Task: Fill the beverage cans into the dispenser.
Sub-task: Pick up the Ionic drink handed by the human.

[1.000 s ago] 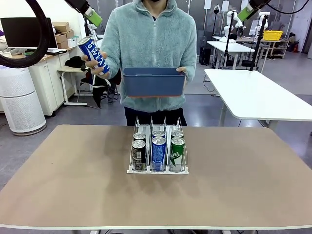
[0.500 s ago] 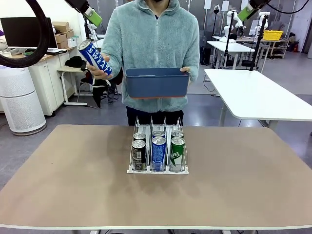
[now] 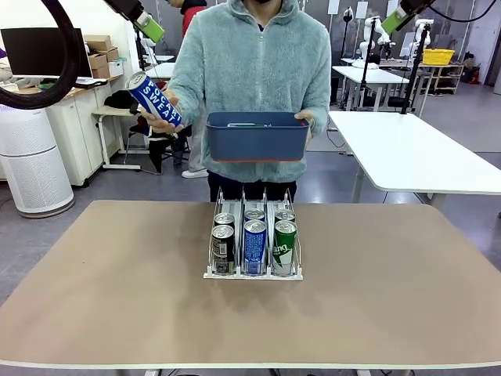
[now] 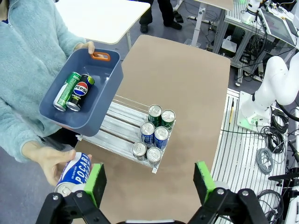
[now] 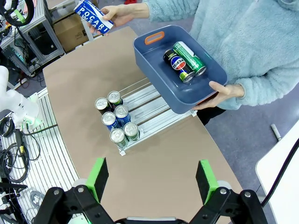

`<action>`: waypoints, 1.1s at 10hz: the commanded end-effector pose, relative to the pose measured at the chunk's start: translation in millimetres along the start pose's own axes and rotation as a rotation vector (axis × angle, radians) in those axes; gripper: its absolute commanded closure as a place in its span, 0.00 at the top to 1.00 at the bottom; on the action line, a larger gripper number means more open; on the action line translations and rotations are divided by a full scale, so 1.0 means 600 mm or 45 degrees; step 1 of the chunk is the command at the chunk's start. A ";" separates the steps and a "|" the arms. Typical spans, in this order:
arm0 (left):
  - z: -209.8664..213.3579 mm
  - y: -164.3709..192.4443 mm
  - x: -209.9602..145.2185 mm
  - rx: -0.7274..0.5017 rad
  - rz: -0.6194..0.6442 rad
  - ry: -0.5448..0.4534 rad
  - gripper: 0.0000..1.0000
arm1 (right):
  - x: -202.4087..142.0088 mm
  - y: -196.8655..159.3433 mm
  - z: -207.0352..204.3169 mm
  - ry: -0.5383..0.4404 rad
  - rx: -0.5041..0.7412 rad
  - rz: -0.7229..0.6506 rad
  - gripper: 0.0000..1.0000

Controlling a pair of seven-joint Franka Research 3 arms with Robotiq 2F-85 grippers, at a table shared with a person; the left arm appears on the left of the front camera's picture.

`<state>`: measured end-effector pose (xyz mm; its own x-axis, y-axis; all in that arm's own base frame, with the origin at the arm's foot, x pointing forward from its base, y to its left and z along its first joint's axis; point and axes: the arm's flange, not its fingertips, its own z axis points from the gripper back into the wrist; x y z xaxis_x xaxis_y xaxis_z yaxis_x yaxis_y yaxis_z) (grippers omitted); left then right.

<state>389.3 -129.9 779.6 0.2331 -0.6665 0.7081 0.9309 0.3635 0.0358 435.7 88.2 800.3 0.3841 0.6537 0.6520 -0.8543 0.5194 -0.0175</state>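
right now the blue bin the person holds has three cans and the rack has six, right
No: the blue bin holds two, a green can and a black Pepsi can, per the right wrist view. The rack does hold six.

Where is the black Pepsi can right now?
In the right wrist view, the black Pepsi can lies inside the blue bin, beside a green can; the person holds the bin up at the far side of the dispenser.
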 end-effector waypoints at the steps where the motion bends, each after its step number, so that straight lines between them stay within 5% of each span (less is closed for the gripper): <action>1: 0.000 -0.001 -0.005 -0.005 0.004 0.002 1.00 | 0.002 0.000 0.000 0.001 -0.001 -0.010 1.00; 3: 0.000 0.000 0.000 0.000 0.000 0.000 1.00 | 0.002 0.000 0.000 0.001 -0.001 -0.010 1.00; 6: 0.006 0.020 -0.013 0.271 0.056 0.220 1.00 | 0.002 0.000 0.000 0.001 -0.001 -0.010 1.00; 11: -0.019 0.024 -0.040 0.511 0.001 0.274 1.00 | 0.002 0.000 0.000 0.001 -0.001 -0.010 1.00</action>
<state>405.1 -114.2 771.0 0.3135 -0.7725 0.5523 0.7831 0.5393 0.3097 435.7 88.2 800.5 0.3840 0.6537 0.6521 -0.8543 0.5195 -0.0177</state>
